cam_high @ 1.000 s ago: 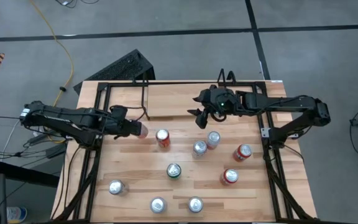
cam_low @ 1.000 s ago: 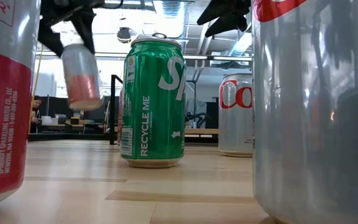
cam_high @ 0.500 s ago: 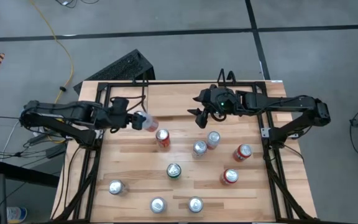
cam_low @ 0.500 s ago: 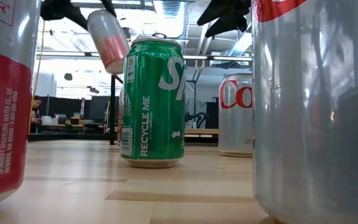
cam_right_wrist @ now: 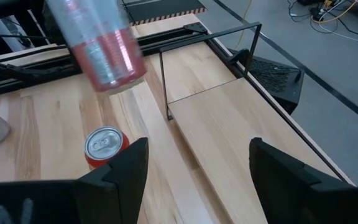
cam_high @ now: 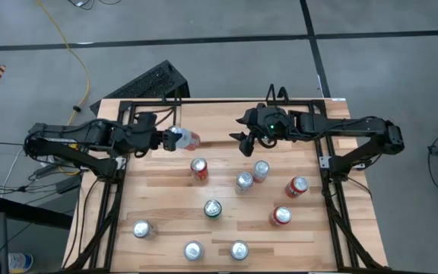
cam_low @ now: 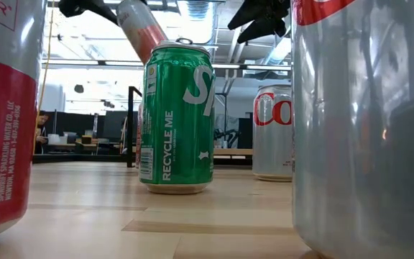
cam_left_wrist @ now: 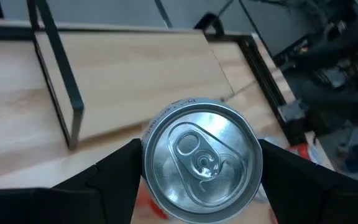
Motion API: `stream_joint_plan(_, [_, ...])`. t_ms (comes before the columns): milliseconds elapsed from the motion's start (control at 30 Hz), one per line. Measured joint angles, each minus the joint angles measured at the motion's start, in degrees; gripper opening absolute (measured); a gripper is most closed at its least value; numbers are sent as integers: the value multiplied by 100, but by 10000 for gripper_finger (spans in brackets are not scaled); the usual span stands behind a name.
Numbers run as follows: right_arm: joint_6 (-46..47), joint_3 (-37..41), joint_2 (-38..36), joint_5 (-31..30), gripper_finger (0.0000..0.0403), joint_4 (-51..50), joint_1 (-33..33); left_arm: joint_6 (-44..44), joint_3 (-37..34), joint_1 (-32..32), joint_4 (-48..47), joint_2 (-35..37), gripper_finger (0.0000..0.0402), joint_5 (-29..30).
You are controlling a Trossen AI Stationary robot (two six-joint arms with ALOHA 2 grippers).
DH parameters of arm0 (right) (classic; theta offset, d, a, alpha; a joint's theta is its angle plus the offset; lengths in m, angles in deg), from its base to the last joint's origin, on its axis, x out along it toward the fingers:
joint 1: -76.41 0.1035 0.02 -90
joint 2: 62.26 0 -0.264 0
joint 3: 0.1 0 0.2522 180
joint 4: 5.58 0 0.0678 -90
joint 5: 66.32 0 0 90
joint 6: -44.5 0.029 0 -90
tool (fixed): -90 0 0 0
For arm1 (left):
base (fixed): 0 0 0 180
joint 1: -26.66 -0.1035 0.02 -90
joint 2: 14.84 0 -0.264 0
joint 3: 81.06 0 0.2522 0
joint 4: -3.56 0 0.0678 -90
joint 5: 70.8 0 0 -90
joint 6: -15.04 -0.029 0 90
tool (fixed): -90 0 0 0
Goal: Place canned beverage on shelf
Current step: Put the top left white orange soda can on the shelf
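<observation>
Carried toward shelf (cam_high: pixel 219 122), can (cam_high: pixel 182 139) clamped sideways in left tool (cam_high: pixel 166 139), right tool (cam_high: pixel 243 143) open

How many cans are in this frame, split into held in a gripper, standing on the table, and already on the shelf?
Held tilted in the left gripper: 1, the pink and silver can
Standing on the table: 9, including the green can
On the shelf: 0
Total: 10 cans

Left gripper (cam_high: pixel 167 139) reaches level across the table, jaws clamped; right gripper (cam_high: pixel 243 143) hovers opposite, fingers spread.
</observation>
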Motion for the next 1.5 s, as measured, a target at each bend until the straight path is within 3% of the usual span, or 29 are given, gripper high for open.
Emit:
stream_joint_plan(367, [3,0,0,-1,258,0,-40,-956,0,-1036,1034,-87,268,-68])
stream_joint_plan(633, [4,0,0,0,258,0,-39,-1484,0,-2141,1311,-472,268,-1129])
stream_joint_plan(900, [13,0,0,0,258,0,-39,-1821,51,-2871,1374,-887,268,-1389])
stream_joint_plan(1067, [12,0,0,0,258,0,-39,-2305,694,-3051,1112,-1391,268,-1391])
stream_joint_plan(1233, [11,0,0,0,258,0,-39,-2674,1701,-3076,376,-2094,268,-984])
stream_joint_plan(1500, [9,0,0,-42,258,0,-70,-2193,2573,-3126,-463,-2939,268,-978])
